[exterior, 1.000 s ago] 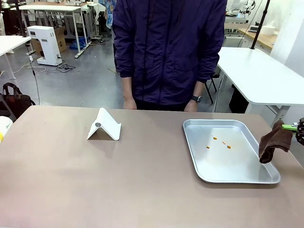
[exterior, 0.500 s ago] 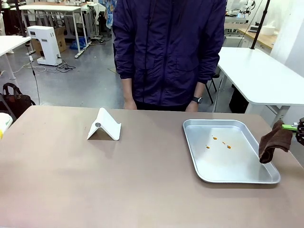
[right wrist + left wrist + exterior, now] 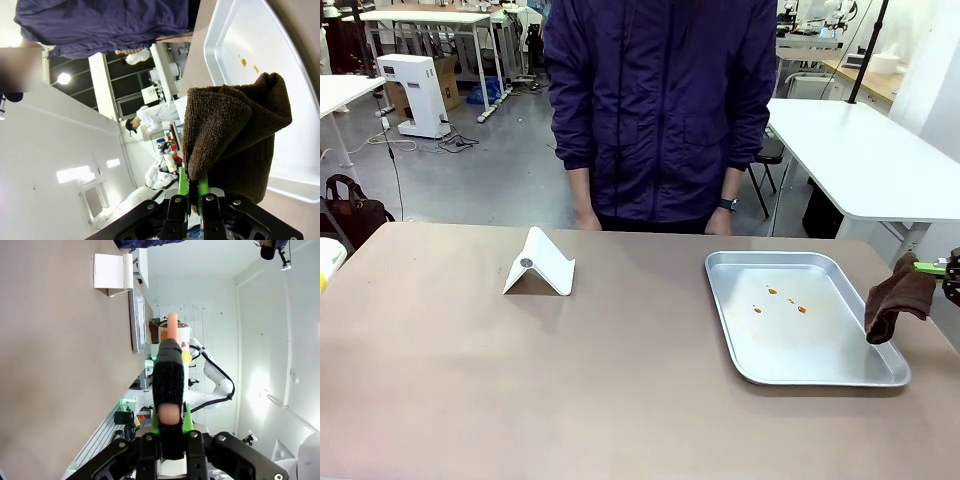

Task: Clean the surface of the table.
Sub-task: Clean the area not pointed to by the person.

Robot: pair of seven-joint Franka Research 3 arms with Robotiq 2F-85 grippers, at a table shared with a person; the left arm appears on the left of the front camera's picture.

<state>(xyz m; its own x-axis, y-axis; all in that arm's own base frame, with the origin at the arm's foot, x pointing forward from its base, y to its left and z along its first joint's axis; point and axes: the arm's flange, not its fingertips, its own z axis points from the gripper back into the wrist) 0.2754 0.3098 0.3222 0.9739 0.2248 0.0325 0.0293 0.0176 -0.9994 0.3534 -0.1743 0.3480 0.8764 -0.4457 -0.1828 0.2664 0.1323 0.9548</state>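
1. The table (image 3: 620, 400), with its brownish-tan top, spreads from the near edge up to the person (image 3: 660, 110) in a dark blue jacket, who stands at its far side with both arms down.
2. On the left half of it stands a white folded stand (image 3: 538, 263).
3. On the right half lies a metal tray (image 3: 820, 345), with a few small orange spots (image 3: 772, 291) on its bottom.
4. The right gripper (image 3: 192, 187) is at the right edge of the table, near the tray. Its green pads are pressed together on a fold of a brown cloth (image 3: 897, 296), which hangs by the tray's right rim.
5. The left gripper (image 3: 170, 421) has its fingers narrow around a black rough object (image 3: 168, 380) with a pinkish tip. Maybe it is a brush, but I cannot tell surely. The table top runs along one side of it, with the stand and the tray farther off.
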